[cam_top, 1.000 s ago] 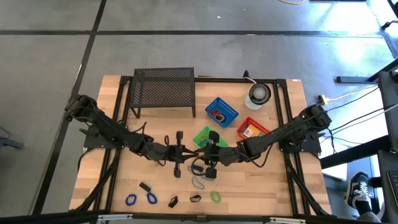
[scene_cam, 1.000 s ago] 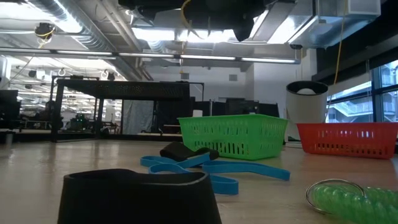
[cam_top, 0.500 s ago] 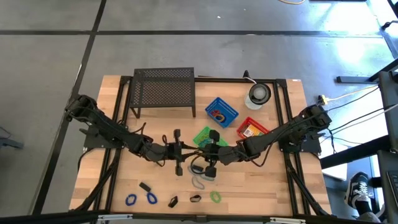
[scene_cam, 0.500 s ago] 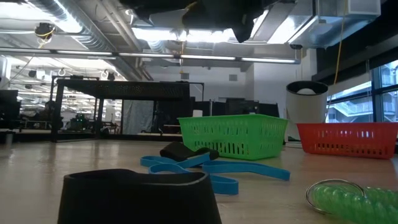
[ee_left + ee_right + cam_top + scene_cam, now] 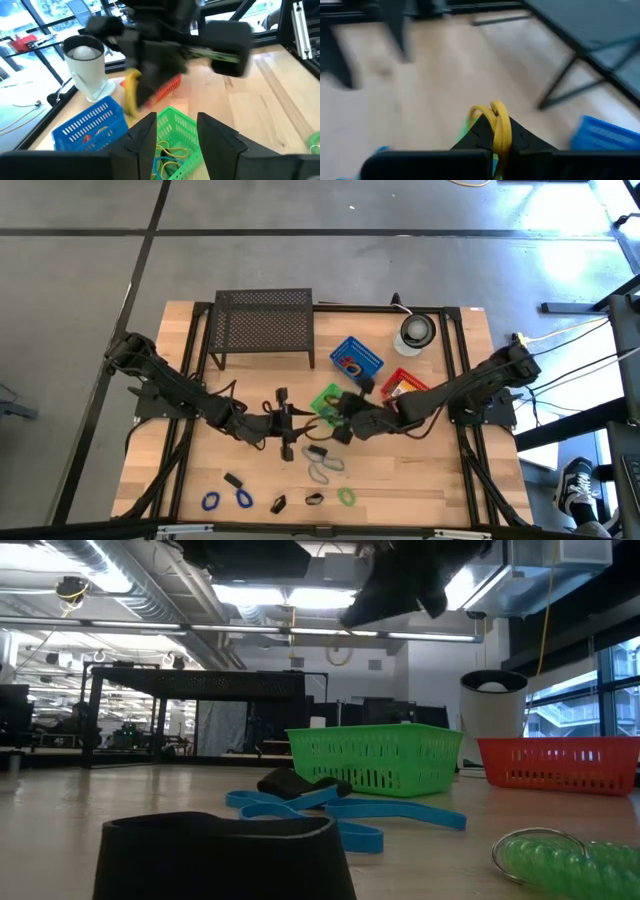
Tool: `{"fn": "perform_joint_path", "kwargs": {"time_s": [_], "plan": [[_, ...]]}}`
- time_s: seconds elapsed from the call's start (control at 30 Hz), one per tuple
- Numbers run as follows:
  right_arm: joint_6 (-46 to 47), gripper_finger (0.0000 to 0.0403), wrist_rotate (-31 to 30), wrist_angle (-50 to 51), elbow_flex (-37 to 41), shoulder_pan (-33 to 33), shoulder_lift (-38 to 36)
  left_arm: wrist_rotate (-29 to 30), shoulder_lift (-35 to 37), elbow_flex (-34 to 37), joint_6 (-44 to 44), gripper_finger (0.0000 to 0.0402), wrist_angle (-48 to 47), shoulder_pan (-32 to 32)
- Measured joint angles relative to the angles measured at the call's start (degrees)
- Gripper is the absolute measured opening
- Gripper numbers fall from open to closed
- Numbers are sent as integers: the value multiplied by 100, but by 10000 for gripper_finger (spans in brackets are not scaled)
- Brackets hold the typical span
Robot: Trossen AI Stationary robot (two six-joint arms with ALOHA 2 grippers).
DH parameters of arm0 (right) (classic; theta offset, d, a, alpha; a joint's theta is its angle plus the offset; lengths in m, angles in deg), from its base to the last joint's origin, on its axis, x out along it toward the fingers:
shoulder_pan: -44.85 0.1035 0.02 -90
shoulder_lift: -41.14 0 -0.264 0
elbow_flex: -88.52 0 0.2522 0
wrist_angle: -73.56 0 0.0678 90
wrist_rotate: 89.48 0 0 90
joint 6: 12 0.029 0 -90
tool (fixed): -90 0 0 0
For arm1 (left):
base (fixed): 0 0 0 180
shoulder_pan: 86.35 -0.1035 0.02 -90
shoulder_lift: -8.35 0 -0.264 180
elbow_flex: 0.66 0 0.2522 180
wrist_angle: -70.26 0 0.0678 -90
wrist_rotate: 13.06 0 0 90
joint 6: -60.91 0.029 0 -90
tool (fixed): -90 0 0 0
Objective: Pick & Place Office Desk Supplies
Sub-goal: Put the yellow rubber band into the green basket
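The right gripper [image 5: 495, 137] has its jaws pressed together on a yellow rubber band [image 5: 496, 122], held above the green basket [image 5: 328, 399] near the table's centre. The left gripper [image 5: 175, 132] hangs with jaws spread, holding nothing, just at nine o'clock of that basket, which holds more bands. A blue basket [image 5: 356, 360] sits at one o'clock of the green one, a red basket [image 5: 405, 386] at three o'clock. Loose bands and black clips [image 5: 235, 481] lie towards six o'clock.

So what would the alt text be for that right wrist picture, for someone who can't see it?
Two dark gripper fingers, shut, pinch a thin yellow rubber loop above a pale wooden table. A blue plastic basket sits at one edge, a black mesh rack's legs beyond.
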Motion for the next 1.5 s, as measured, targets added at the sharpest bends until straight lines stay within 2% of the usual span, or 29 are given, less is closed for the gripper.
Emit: {"fn": "perform_joint_path", "kwargs": {"time_s": [0.17,0.4,0.67,0.83,1.1,1.3,1.5], "plan": [[365,5,-155,865,-2,-377,-375,7,0,0,-5,127,-76,0],[1059,5,404,1966,-2,-1357,-443,11,0,0,-17,119,-72,0],[1285,5,427,2125,0,-1813,-405,13,0,0,-17,118,-85,0],[1522,6,567,2077,0,-1635,-405,15,2,0,-14,118,-251,22],[1537,6,1009,1446,0,-804,-384,239,2,0,0,118,-372,24],[1662,6,1027,1223,-5,-308,-200,433,2,0,2,118,-368,24],[1928,6,897,1068,-4,-193,240,862,2,0,2,118,-322,21]]}}
